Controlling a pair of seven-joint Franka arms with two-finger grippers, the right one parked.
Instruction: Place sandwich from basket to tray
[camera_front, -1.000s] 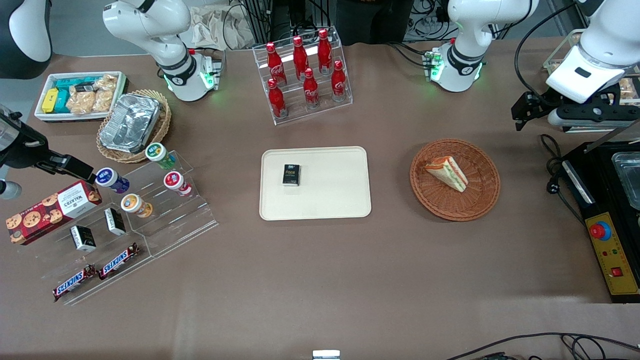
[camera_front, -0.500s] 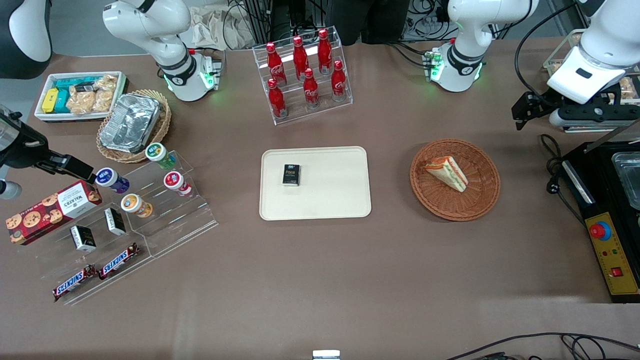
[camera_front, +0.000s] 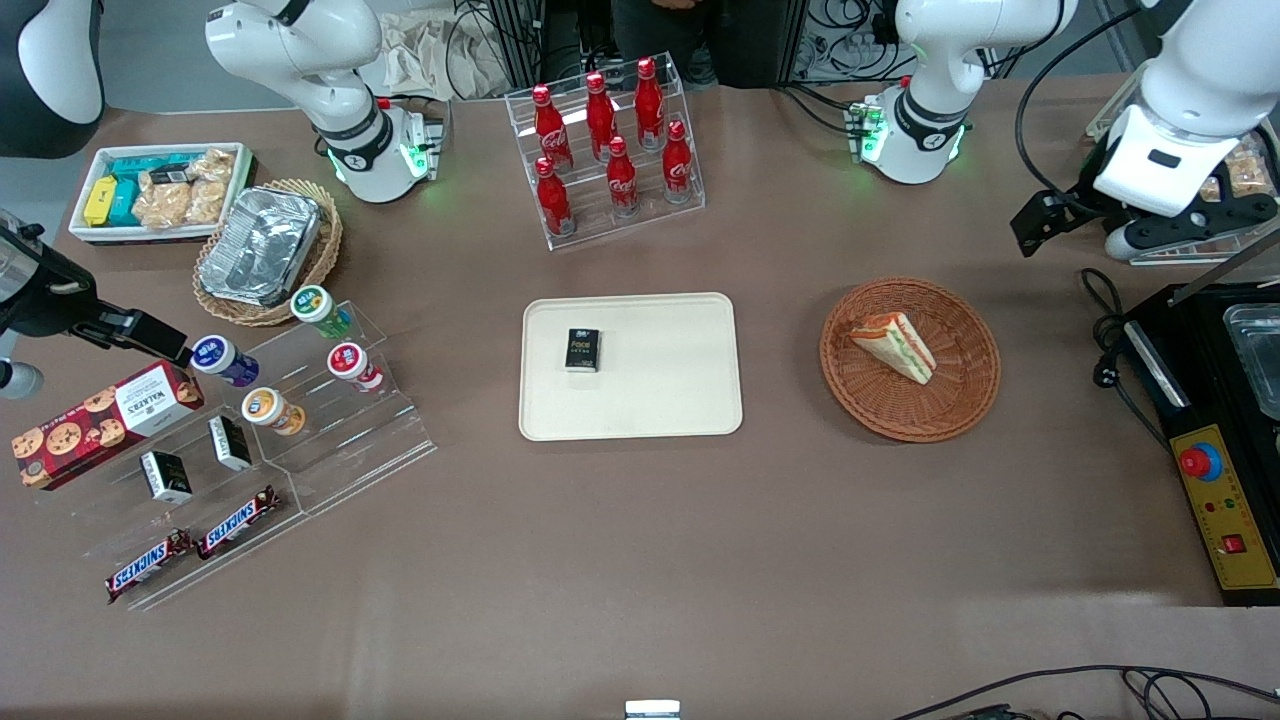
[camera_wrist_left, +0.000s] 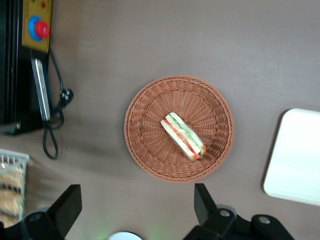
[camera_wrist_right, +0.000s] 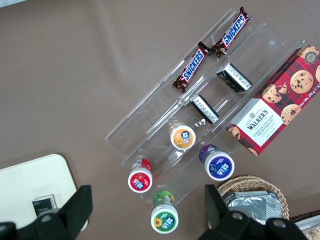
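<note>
The sandwich (camera_front: 893, 345) is a white bread wedge with green, red and orange layers. It lies in the round reddish-brown basket (camera_front: 962, 402), and both also show in the left wrist view, sandwich (camera_wrist_left: 182, 136) in basket (camera_wrist_left: 147, 150). The cream tray (camera_front: 650, 400) lies beside the basket toward the parked arm's end, its edge showing in the left wrist view (camera_wrist_left: 295, 160). My gripper (camera_front: 1048, 215) hangs high above the table, farther from the front camera than the basket and toward the working arm's end. In the left wrist view the gripper (camera_wrist_left: 136, 205) is open and empty, its jaws wide apart.
A small black box (camera_front: 582, 350) lies on the tray. A rack of red cola bottles (camera_front: 610, 150) stands farther back. A black machine with a red button (camera_front: 1200, 462) and its cable (camera_front: 1103, 340) sit beside the basket. An acrylic snack stand (camera_front: 300, 400) is toward the parked arm's end.
My gripper has shifted slightly toward the basket and a little farther from the front camera. The sandwich, basket and tray have not moved.
</note>
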